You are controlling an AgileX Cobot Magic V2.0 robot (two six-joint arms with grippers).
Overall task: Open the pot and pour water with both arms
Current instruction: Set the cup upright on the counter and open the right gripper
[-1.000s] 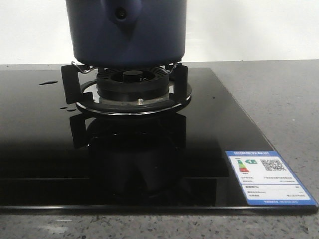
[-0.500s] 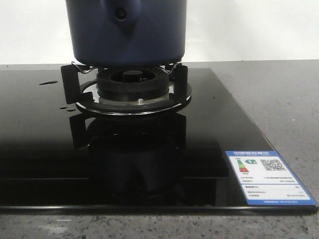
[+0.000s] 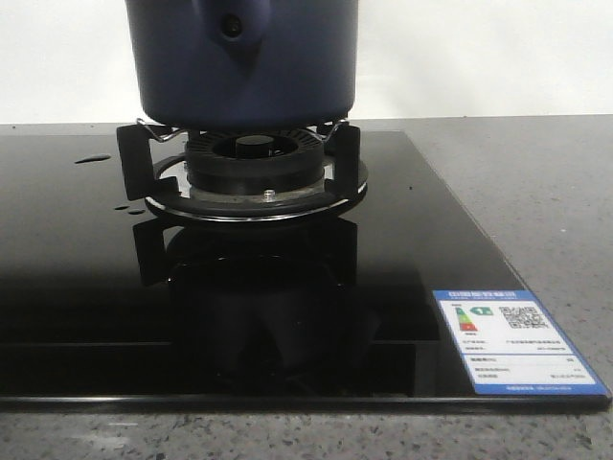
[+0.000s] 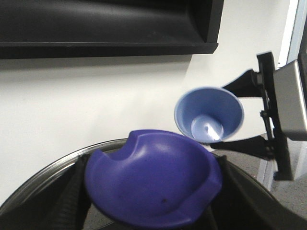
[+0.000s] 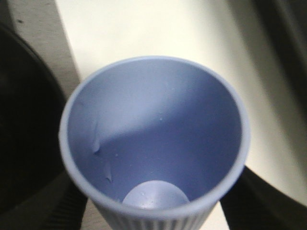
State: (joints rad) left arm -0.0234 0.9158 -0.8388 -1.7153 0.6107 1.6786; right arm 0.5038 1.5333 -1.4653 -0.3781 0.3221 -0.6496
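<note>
A: What is the front view showing?
B: The pot (image 3: 244, 62) is sitting on the burner stand (image 3: 254, 177) of a black glass cooktop (image 3: 86, 287); no arms are appearing.

A: And the left wrist view?
B: A purple lid knob (image 4: 151, 179) is filling it, a pale blue cup (image 4: 209, 115) just beyond. I cannot tell the fingers' state.

A: The right wrist?
B: The cup (image 5: 156, 143) is gaping open-mouthed; the grip is hidden.

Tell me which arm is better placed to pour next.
Right, probably: that arm's camera looks straight into the cup it carries, while the left one sits over the lid's knob.
</note>
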